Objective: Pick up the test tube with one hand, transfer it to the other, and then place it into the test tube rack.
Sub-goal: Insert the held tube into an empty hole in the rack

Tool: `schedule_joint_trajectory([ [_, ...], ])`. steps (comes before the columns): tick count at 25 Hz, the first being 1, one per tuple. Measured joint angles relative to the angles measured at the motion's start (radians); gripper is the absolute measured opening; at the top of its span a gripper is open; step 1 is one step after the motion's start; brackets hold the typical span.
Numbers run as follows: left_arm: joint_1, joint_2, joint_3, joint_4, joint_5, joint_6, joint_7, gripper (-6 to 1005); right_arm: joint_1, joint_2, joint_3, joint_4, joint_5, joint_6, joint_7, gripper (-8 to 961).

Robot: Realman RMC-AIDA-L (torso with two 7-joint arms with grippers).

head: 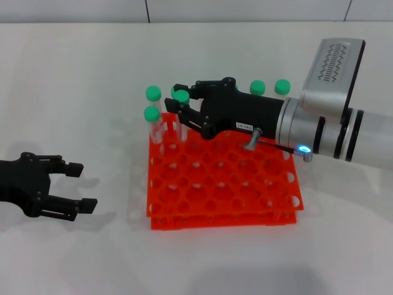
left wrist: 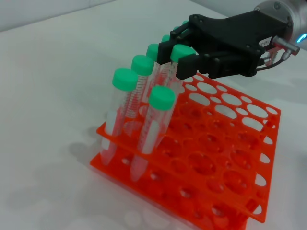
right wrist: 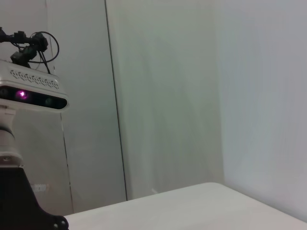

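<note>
The test tube (left wrist: 180, 55) is being pinched by the right claw (head: 184, 106) and held over the far left corner of the orange test tube rack (head: 258, 203), crowded by other green-capped tubes (left wrist: 125, 103). A neighbouring cap could be clipped, or the hole missed. The left claw (head: 70, 187) is being kept spread and empty over the surface (head: 73, 258), well apart.

Orange-red test tube rack (head: 221, 184), green-capped clear tubes (left wrist: 154, 125), black grippers (head: 195, 110)
</note>
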Motion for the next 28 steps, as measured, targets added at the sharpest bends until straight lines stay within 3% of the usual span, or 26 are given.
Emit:
schedule_joint_trajectory([
  [28, 0.003, -0.008, 0.0, -0.002, 0.0, 0.001, 0.0, 888, -0.018, 0.0, -0.002, 0.008, 0.0, 0.006, -0.003, 265],
])
